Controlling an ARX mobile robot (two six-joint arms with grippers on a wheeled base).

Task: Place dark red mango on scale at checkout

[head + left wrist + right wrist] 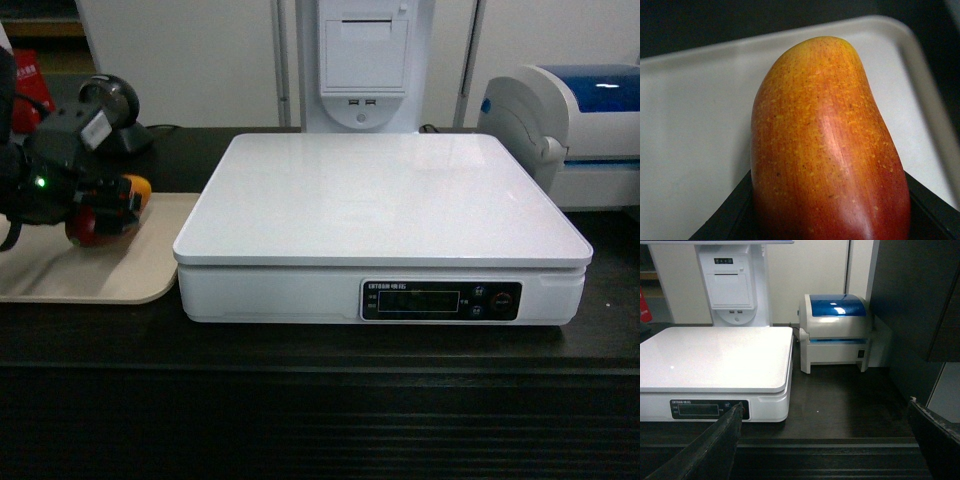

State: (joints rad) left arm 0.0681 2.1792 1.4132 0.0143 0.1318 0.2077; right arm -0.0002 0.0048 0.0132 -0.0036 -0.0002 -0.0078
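ribbed checkout (pixel 320 420) front nearest; scale (pixel 385 200) on top; left gripper (pixel 95 205) grasping dark red mango (pixel 827 150) over beige tray (pixel 90 275); right gripper (pixel 825 440) released.

Head and right wrist both face the scale (pixel 380 205).

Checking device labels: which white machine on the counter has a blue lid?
The printer, right of the scale; the scale is all white with a flat platter.

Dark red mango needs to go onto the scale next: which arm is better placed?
Left. The left gripper already holds the dark red mango over the beige tray, beside the scale. The right gripper is open, holding nothing.
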